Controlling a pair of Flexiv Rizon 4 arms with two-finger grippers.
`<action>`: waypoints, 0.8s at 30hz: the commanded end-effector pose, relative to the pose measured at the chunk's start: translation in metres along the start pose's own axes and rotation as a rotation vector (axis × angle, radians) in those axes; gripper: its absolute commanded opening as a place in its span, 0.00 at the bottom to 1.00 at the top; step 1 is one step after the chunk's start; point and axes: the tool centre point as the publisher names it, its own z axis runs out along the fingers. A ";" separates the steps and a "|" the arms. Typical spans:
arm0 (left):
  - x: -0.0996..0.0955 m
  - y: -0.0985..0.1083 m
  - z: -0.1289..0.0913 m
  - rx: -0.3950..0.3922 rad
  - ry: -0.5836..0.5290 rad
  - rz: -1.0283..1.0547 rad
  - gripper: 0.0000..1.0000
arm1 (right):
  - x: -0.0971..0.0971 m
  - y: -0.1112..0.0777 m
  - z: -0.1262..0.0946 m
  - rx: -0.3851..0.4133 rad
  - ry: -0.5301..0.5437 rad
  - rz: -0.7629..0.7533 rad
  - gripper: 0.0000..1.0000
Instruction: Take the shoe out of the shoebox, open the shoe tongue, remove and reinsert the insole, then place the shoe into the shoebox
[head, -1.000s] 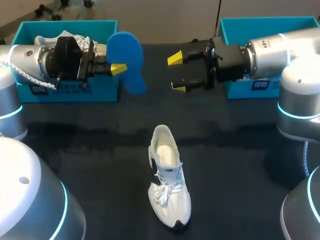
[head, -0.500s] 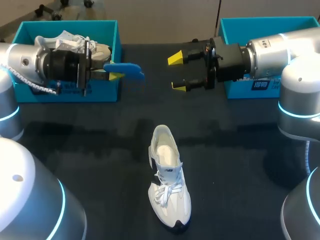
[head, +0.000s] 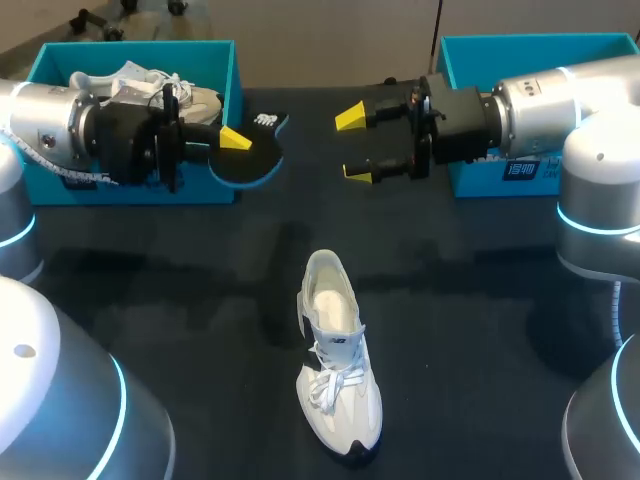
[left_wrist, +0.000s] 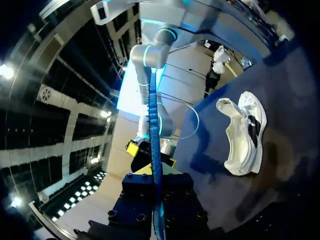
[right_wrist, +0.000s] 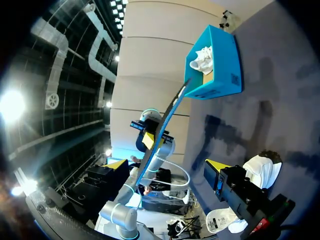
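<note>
Left box (head: 215, 55): far left — holds second shoe (head: 140, 80).
Shoe (head: 335, 350): on counter (head: 480, 330), long axis near–far, toe near.
Left tool (head: 232, 142): clamps insole (head: 258, 160), held up tilted.
Right tool (head: 354, 145): wide.

Wore glossy silver-white casings (head: 560, 95) with glowing cyan joint rings (head: 595, 228); carried matte black left gripper (head: 233, 143) and right gripper (head: 354, 145), yellow-tipped; trailed a coiled white cable (head: 55, 158).
</note>
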 end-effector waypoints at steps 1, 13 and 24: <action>0.000 -0.002 0.000 -0.003 0.000 0.002 0.00 | 0.000 0.001 0.002 -0.001 0.000 0.001 1.00; 0.002 0.003 0.002 -0.039 0.006 0.051 0.00 | 0.000 0.001 0.002 -0.001 0.000 0.001 1.00; 0.002 0.002 0.016 -0.023 0.014 0.280 0.00 | 0.000 0.001 0.002 -0.001 0.000 0.001 1.00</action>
